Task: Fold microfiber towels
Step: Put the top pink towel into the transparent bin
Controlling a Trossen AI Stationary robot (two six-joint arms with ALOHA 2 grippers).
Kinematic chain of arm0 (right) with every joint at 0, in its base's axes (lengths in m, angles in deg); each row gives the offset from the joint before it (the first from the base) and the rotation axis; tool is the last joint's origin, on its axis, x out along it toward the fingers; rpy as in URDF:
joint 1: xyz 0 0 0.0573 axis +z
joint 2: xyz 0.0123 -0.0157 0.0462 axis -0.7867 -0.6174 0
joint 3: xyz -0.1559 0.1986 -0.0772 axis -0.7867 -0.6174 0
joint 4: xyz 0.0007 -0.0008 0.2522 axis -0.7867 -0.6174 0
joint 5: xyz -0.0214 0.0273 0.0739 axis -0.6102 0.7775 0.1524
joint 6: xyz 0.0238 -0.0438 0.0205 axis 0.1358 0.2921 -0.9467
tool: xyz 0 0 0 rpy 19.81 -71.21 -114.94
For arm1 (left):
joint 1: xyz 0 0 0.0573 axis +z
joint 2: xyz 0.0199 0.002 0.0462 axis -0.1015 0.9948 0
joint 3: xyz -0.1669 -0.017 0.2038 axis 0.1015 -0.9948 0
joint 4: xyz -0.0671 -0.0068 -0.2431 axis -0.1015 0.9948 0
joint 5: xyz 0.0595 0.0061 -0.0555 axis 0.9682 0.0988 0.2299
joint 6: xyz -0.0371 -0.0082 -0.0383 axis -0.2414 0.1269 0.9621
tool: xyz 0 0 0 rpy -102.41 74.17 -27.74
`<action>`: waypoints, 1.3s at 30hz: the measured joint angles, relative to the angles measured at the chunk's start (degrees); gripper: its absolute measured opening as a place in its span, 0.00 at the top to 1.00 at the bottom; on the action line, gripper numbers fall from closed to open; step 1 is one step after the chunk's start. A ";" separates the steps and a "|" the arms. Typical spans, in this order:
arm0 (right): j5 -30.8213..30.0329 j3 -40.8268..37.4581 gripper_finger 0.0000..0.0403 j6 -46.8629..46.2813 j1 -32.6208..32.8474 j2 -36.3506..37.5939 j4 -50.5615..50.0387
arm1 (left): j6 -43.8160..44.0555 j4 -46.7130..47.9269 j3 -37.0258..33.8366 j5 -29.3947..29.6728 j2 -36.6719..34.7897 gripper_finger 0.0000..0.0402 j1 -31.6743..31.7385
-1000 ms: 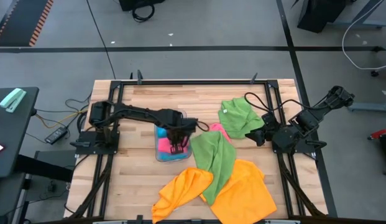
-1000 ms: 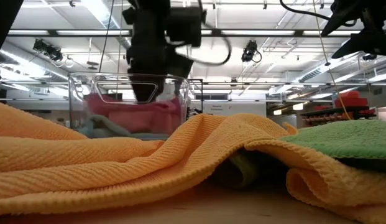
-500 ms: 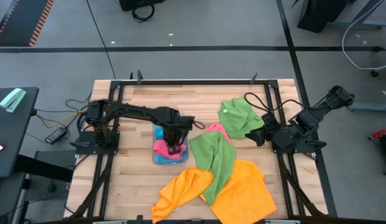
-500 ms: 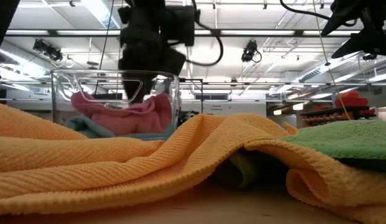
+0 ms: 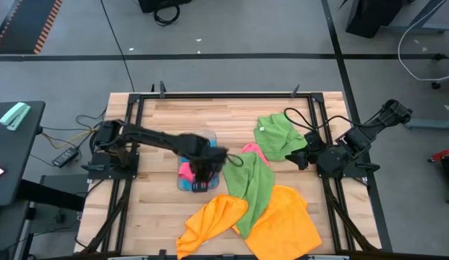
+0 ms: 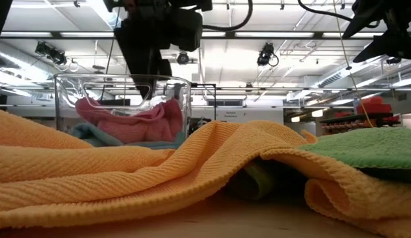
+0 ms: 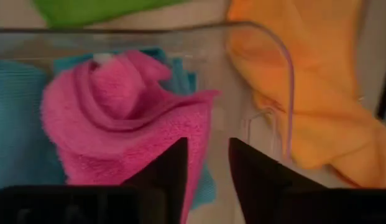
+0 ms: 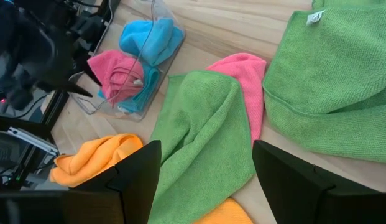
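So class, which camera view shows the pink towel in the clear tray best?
The left wrist view: the pink towel is large in it, bunched over blue cloth. The right wrist view shows it small, the low view through the tray wall, the high view mostly under the left gripper.

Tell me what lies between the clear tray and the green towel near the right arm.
A pink towel and another green towel lie between the tray and that green towel, seen in the right wrist view.

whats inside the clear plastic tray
A crumpled pink towel lies on top of blue towels in the clear tray. Anything beneath them is covered.
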 joint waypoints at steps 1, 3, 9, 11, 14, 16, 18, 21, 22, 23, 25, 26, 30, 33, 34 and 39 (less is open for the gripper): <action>0.00 0.00 0.35 0.00 0.01 0.04 -0.02 | -0.03 0.17 -0.05 1.49 0.24 0.64 -0.85; 0.00 0.00 0.35 0.28 -0.01 0.00 -0.04 | 0.39 -0.83 0.04 5.39 0.79 0.57 -1.88; 0.00 0.00 0.35 0.59 -0.04 0.04 -0.21 | -1.25 -0.61 -0.01 8.95 1.29 0.48 -2.78; 0.00 0.00 0.35 0.63 -0.04 0.01 -0.24 | -1.26 -1.13 -0.04 9.01 1.30 0.50 -2.78; 0.00 0.00 0.35 0.61 -0.03 0.01 -0.23 | 1.64 -2.07 -0.01 9.10 1.30 0.54 -2.23; 0.00 0.00 0.35 0.52 -0.05 0.04 -0.24 | 5.31 -2.70 -0.01 9.14 1.30 0.56 -1.64; 0.00 0.00 0.35 0.52 -0.05 0.01 -0.25 | 9.10 -2.67 -0.01 9.72 1.30 0.58 -0.96; 0.00 0.00 0.35 0.55 -0.05 0.01 -0.25 | 12.94 -2.58 -0.01 12.07 1.30 0.60 -0.40; 0.00 0.00 0.35 0.57 -0.05 0.03 -0.25 | 13.17 -2.71 -0.01 12.64 1.40 0.61 -0.37; 0.00 0.00 0.35 0.57 -0.05 0.04 -0.25 | 13.26 -3.10 -0.01 13.09 1.69 0.61 -0.35; 0.00 0.00 0.35 0.76 -0.05 0.03 -0.29 | 13.47 -3.62 -0.01 13.50 2.66 0.62 -0.37; 0.00 0.00 0.35 0.80 -0.05 0.04 -0.30 | 13.56 -3.72 -0.01 13.49 3.37 0.62 -0.40; 0.00 0.00 0.35 0.90 -0.05 0.03 -0.29 | 13.70 -3.79 -0.01 13.59 6.42 0.64 -0.52; 0.00 0.00 0.35 0.87 -0.05 0.03 -0.27 | 14.57 -3.78 -0.03 15.82 7.29 0.65 -0.48; 0.00 0.00 0.35 0.87 -0.05 0.03 -0.30 | 15.25 -4.13 -0.03 17.17 7.20 0.66 -0.49; 0.00 0.00 0.35 0.96 -0.05 0.01 -0.25 | 13.88 -2.76 1.98 17.85 5.82 0.68 -0.37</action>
